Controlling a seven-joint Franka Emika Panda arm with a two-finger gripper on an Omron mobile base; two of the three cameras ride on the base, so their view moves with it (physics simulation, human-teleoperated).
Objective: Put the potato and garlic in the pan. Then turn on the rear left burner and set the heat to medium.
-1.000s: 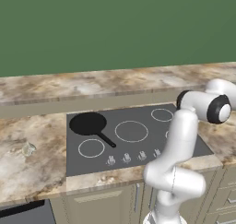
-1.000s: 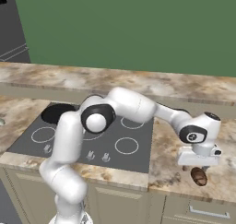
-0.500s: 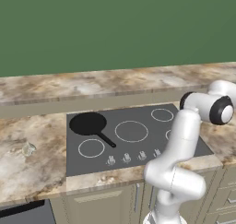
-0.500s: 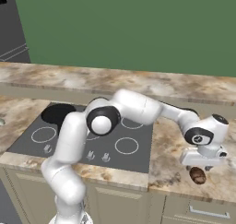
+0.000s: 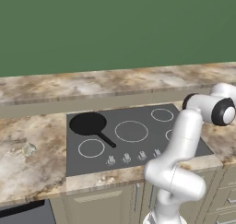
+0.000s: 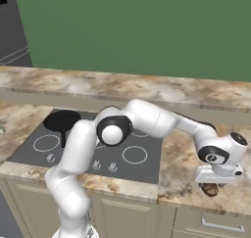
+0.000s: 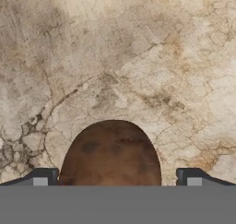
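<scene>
Green wall backed the kitchen, with a marbled beige counter [image 5: 32, 168] running below it in two steps; I logged it as the largest item, mottled tan and cream.

Cooktop [image 5: 138, 144]: flat dark grey glass set into the counter, white-ringed zones on it, a row of small raised knobs along its near edge.

Arm: white with dark joints, reaching from the base out past the cooktop toward 3 o'clock in the right base view, its wrist bent down over bare counter.

Pan [image 5: 88, 124]: matte black, round and shallow, sitting at the cooktop's far left corner, at about 10 o'clock from the cooktop's centre in the left base view. I took its spot for the rear left burner, which the pan covered. Thin straight handle pointing to about 4 o'clock. I saw nothing inside it.

Gripper [image 7: 117, 178]: released, its jaws spread wide, one dark fingertip [image 7: 44, 177] at 9 o'clock of the potato and the other at 3 o'clock, each standing apart from it in the hand view. In the right base view it hung just above the potato.

Potato [image 7: 111, 154]: brown, roundish, lying on the counter well to the right of the cooktop, near the counter's front edge [image 6: 210, 189]. It sat between the fingertips.

Garlic [image 5: 28, 149]: I noted a small pale lump on the counter left of the cooktop, too small to make out clearly.
</scene>
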